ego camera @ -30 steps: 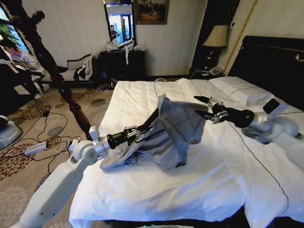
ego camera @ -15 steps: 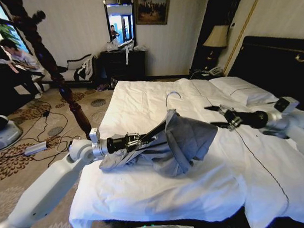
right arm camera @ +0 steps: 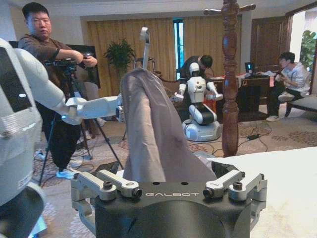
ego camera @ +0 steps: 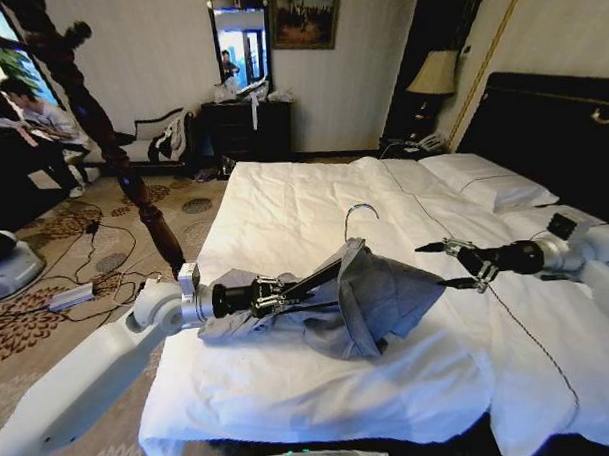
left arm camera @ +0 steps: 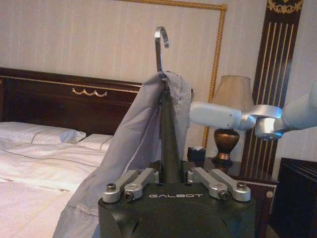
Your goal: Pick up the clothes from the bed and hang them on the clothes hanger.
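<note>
The clothes, a grey-blue shirt [ego camera: 379, 297], hang draped over a dark clothes hanger [ego camera: 321, 275] whose metal hook [ego camera: 361, 210] points up over the bed [ego camera: 283, 199]. My left gripper [ego camera: 274, 293] is shut on the hanger's lower end, well above the sheet near the bed's left edge. The left wrist view shows the hook [left arm camera: 159, 40] and the shirt [left arm camera: 131, 148] rising from that grip. My right gripper [ego camera: 442, 264] stands open a short way to the right of the shirt, touching nothing. From the right wrist, the shirt [right arm camera: 151, 134] hangs straight ahead.
White pillows [ego camera: 485, 182] and a black headboard [ego camera: 551, 119] are at the back right. A carved wooden post [ego camera: 111, 145] and floor cables [ego camera: 96, 265] lie left of the bed. People and another robot [right arm camera: 199, 106] stand across the room.
My right gripper has come down, close to the shirt's right edge. The left gripper has tilted the hanger lower, so the shirt now sags closer to the sheet.
</note>
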